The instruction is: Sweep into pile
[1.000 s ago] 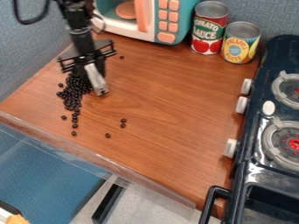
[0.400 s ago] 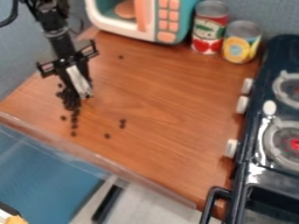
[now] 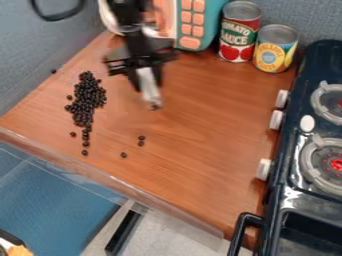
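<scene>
The black gripper [image 3: 148, 82] hangs over the upper middle-left of the wooden counter, to the right of the beans and apart from them. A pale, narrow piece points down at its lower end; its tip is around the counter surface. Small dark beans [image 3: 87, 100] lie in a dense, elongated heap on the left of the counter, trailing toward the front edge. A few stray beans [image 3: 141, 140] lie nearer the middle, another single bean [image 3: 123, 155] sits closer to the front, and one bean [image 3: 53, 71] is at the far left by the wall.
A toy microwave [image 3: 194, 25] stands at the back behind the gripper. Beside it are a tomato sauce can [image 3: 239, 32] and a pineapple can [image 3: 275, 49]. A black toy stove [image 3: 307, 150] borders the counter's right side. A clear ledge [image 3: 120, 182] runs along the front edge.
The gripper has moved from over the heap to the right, uncovering the beans. A single bean now shows by the left wall; the one near the back of the counter is no longer visible.
</scene>
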You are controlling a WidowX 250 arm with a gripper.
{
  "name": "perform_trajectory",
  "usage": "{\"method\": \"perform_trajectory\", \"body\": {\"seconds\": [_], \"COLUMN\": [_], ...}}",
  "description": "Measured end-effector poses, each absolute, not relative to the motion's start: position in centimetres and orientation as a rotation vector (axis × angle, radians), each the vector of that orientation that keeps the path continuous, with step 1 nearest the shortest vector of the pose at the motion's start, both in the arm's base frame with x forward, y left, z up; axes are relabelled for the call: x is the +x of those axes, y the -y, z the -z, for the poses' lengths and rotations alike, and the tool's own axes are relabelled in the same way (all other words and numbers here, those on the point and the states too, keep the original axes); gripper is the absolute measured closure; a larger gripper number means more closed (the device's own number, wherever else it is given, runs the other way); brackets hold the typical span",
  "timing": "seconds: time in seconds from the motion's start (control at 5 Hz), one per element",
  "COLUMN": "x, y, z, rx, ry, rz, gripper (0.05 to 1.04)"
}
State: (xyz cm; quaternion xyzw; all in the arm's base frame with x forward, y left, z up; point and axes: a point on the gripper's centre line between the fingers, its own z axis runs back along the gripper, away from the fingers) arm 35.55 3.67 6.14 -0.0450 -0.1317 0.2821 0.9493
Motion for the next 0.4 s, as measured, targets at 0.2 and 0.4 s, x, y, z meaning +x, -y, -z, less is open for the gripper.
{"method": "perform_trajectory", "body": {"seconds": [0.2,0.4], "x": [35.2,34.1], "y": [-0.1,2.1], "z": [-5.7,-4.7], "rx": [-0.092,-0.046], "ry": [0.252,0.228], "rz": [-0.447,-0.27], "gripper": [0.699,0.699]}}
